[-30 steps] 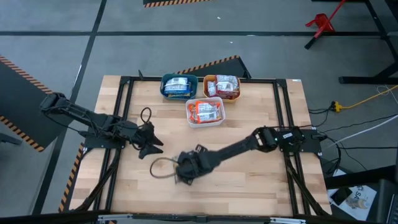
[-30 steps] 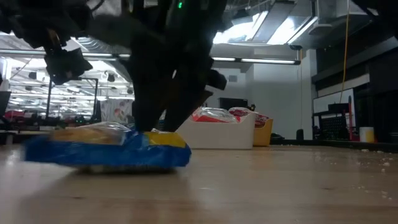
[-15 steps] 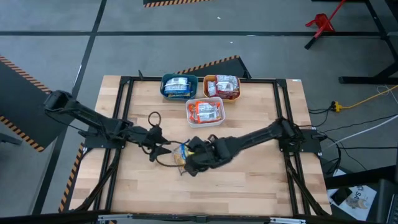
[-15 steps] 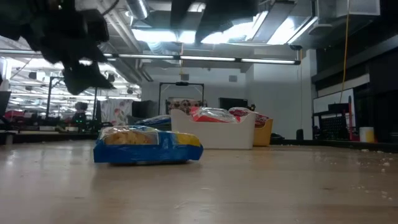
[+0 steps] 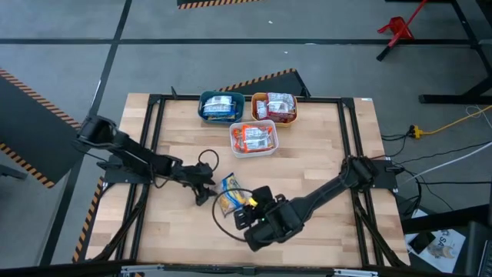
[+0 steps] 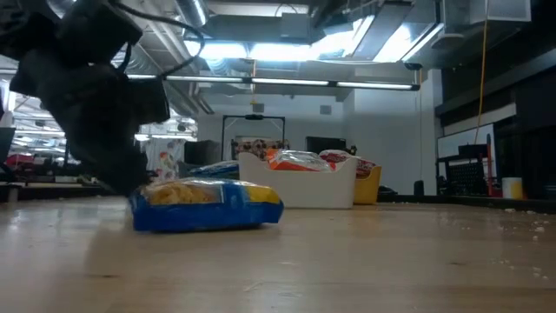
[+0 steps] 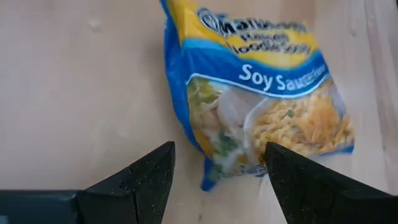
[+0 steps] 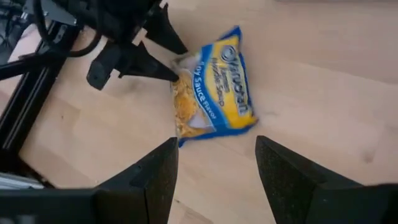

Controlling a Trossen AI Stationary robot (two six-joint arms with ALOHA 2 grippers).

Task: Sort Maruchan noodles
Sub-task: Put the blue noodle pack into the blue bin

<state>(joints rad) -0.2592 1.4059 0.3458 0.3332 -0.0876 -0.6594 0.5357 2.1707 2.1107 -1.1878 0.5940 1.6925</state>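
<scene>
Now, loose packet: a flat blue-and-yellow plastic noodle packet (image 5: 230, 193) lies on the light wooden table (image 5: 323, 154), near its middle, held by nothing.
Left end effector (image 5: 206, 192): low, just left of the packet, fingers spread wide around the packet's end, one fingertip (image 8: 163, 73) touching its edge.
Right end effector (image 5: 247, 218): on the near side of the packet, apart from it, fingers partly open and empty.
Sorted packets: others lie in the teal bin (image 5: 221, 107), orange bin (image 5: 275, 107) and white bin (image 5: 254, 139) at the far side.
</scene>
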